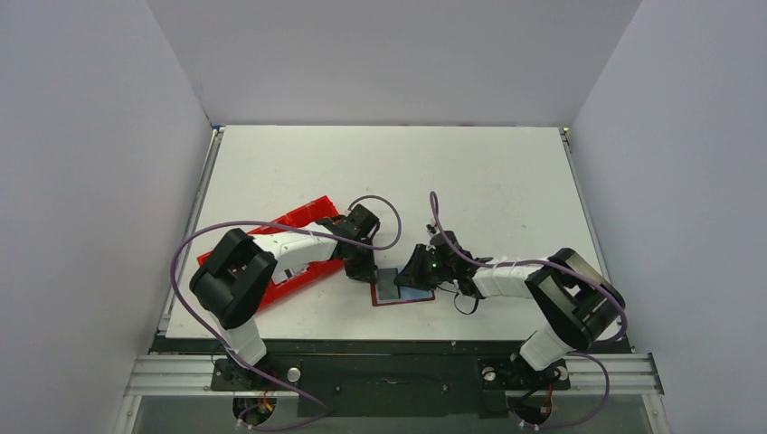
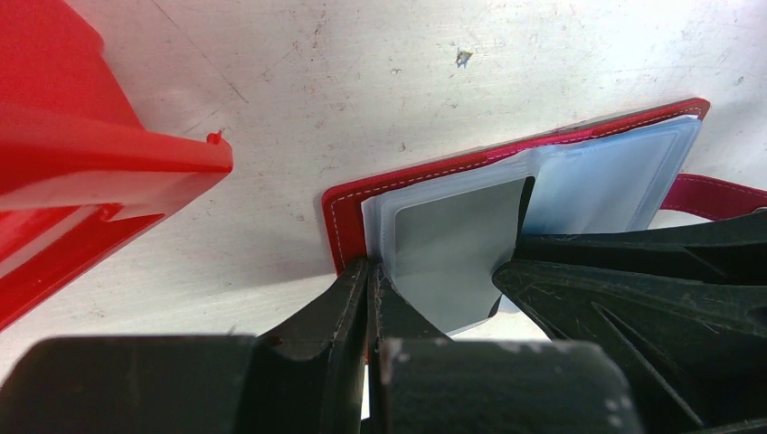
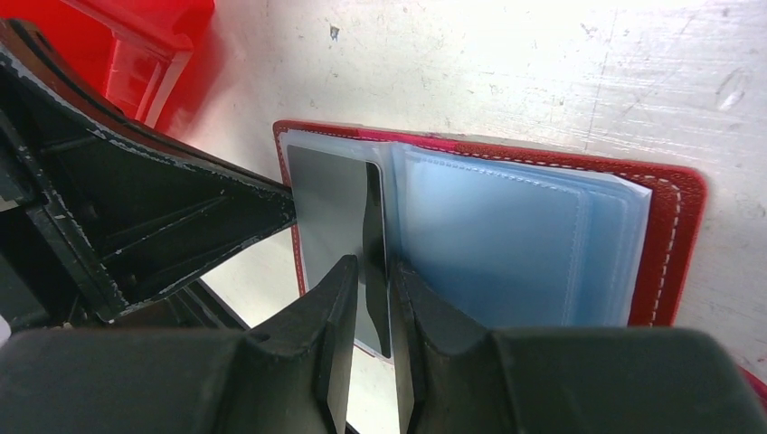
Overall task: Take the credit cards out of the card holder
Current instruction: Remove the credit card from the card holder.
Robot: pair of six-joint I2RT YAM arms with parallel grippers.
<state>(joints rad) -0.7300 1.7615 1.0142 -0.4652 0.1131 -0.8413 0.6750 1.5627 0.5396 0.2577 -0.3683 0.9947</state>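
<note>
The dark-red card holder lies open on the table between my grippers, its grey-blue pockets facing up. A credit card, grey-looking with a dark edge, sits in the left pocket with its near end within the cover's red border. My left gripper is shut on the holder's near left edge. My right gripper is pinched on the card's dark edge beside the fold. The card also shows in the left wrist view, its right side lifted. The strap tab sticks out on the right.
A bright-red plastic tray lies just left of the holder, under my left arm, and shows in both wrist views. The two grippers nearly touch over the holder. Grey walls stand at the table's left, right and far sides.
</note>
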